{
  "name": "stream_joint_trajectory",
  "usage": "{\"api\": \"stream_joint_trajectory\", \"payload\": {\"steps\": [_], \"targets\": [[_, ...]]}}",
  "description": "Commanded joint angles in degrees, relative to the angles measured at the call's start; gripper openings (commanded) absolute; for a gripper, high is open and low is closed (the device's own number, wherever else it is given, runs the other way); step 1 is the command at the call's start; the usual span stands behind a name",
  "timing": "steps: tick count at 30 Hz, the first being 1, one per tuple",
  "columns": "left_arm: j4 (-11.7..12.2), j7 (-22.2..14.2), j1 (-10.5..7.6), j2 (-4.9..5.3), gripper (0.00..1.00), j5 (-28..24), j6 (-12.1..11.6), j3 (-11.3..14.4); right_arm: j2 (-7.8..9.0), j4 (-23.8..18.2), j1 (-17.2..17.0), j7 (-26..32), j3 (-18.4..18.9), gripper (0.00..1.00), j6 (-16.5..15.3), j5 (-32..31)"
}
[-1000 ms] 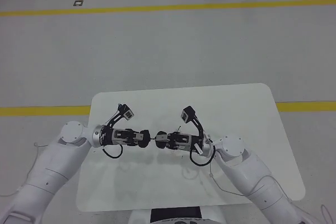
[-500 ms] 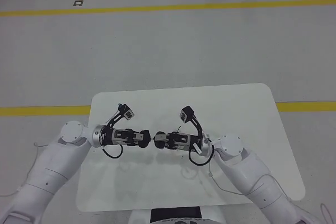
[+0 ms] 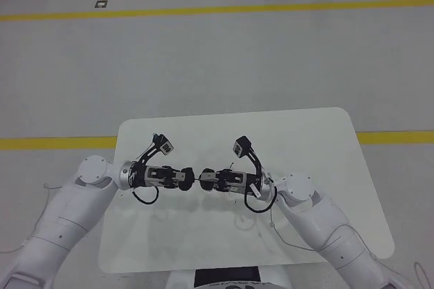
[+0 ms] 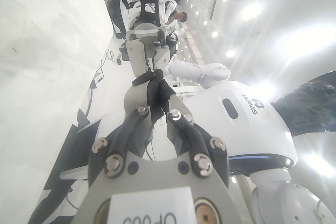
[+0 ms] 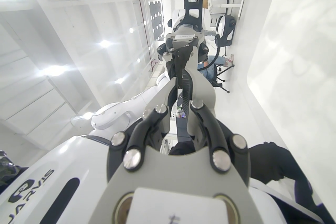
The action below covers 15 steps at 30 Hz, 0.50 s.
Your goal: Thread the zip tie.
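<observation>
Top view: you had both arms held over the white table (image 3: 311, 144), with the left gripper (image 3: 186, 178) and right gripper (image 3: 207, 179) facing tip to tip above the table's middle, somewhat nearer its left edge than its right. The black zip tie (image 3: 196, 179) showed as a short dark sliver bridging the two tips, off the tabletop; the finger state was too small to judge here. Left wrist view: your left gripper (image 4: 157, 89) had its fingers (image 4: 134, 97) pressed in on the zip tie (image 4: 155, 104). The flat black strap ran out from between them to the right gripper (image 4: 150, 64) just beyond, and a bent dark piece stuck out sideways at that gripper's tips. Right wrist view: your right gripper (image 5: 183, 83) pinched the zip tie (image 5: 187, 89) too. The ribbed strap showed between its fingers (image 5: 203, 91) and ran straight on to the left gripper (image 5: 181, 57) facing it. You couldn't tell from any view whether the tail sat inside the head.
</observation>
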Motion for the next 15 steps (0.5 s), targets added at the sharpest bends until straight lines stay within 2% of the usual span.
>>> {"api": "stream_joint_trajectory", "payload": {"steps": [1,15], "targets": [[0.0,0.0,0.0,0.0,0.0,0.0,-0.1,0.0,0.01,0.0,0.0,-0.1,0.0,0.08,-0.1,0.0],[0.2,0.0,0.13,0.07,0.0,0.0,-0.2,-0.1,0.15,-0.1,-0.3,-0.2,0.2,0.07,-0.6,0.1]]}}
